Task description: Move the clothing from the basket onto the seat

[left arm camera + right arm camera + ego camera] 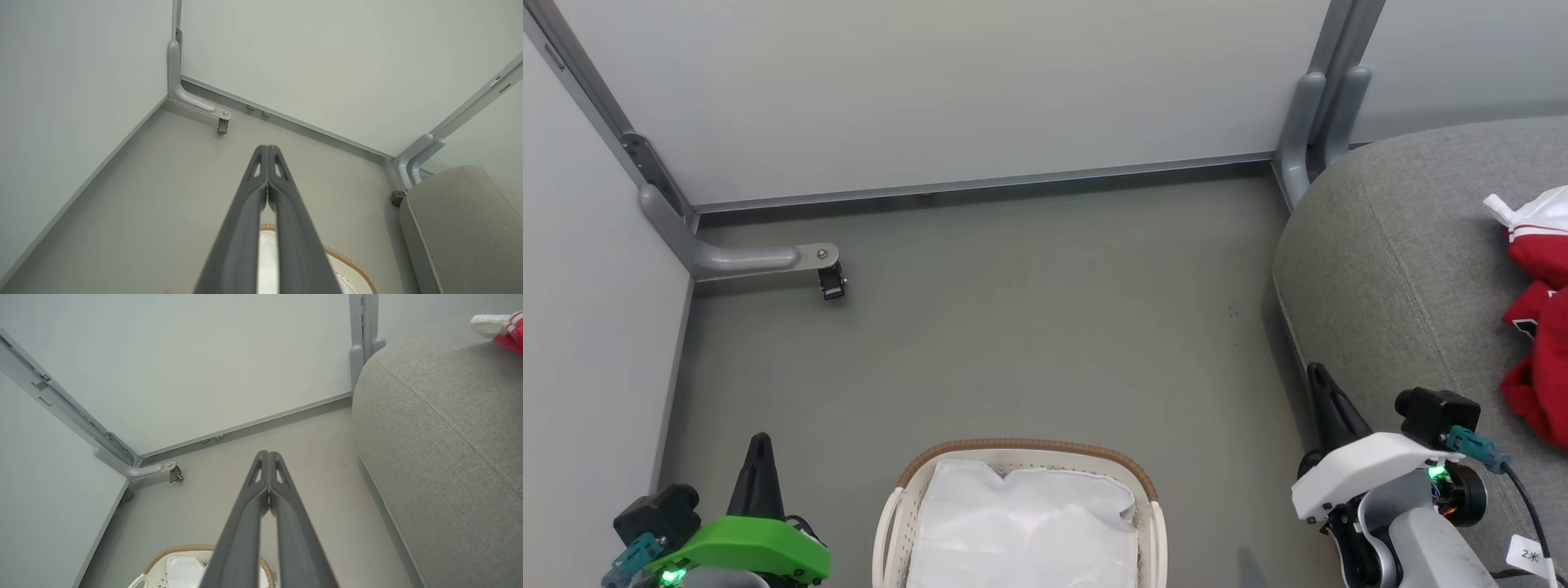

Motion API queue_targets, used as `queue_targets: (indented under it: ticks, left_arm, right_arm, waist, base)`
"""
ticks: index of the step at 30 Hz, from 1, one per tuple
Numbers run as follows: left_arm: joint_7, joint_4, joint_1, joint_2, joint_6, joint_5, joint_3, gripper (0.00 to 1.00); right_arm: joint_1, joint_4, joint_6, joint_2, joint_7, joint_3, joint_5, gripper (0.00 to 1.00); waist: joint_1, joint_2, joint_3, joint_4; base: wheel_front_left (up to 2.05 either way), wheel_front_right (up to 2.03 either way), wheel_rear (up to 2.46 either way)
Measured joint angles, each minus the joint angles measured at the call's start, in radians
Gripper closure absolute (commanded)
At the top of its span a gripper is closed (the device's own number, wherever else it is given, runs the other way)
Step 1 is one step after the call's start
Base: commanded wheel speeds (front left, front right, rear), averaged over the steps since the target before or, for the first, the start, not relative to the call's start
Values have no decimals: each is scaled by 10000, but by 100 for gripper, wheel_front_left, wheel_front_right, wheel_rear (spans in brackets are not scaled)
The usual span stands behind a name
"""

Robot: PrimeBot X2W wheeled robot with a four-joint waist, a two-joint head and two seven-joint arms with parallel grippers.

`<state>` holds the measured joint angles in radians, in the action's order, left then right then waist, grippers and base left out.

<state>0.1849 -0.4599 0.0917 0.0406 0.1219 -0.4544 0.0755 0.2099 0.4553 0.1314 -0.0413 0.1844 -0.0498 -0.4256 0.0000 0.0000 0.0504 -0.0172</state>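
Observation:
The red clothing [1539,318] with white trim lies crumpled on the grey seat [1405,269] at the right edge of the head view; a corner of it [508,330] shows in the right wrist view. The white basket [907,506] with its brown rim sits on the floor at bottom centre, holding just a flat white cloth [1025,523]. My left gripper [760,445] is shut and empty, left of the basket. My right gripper [1316,377] is shut and empty, beside the seat's front edge. Both wrist views show the fingers pressed together [267,149] [267,454].
Pale partition walls enclose the grey floor [1013,327] at the left and back. A metal bracket foot with a small caster [832,282] juts out at the left wall. Grey posts [1319,122] stand at the seat's back corner.

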Motion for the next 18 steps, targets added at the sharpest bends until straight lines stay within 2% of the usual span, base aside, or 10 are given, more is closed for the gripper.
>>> queue_targets:
  ticks: [18]
  left_arm:
    - [-711,518,1,4,2,-2838,86,100]
  right_arm:
    - [-245,-525,0,-4,-708,387,-2880,100]
  waist:
    - [0,0,-77,28]
  base:
    - [0,0,0]
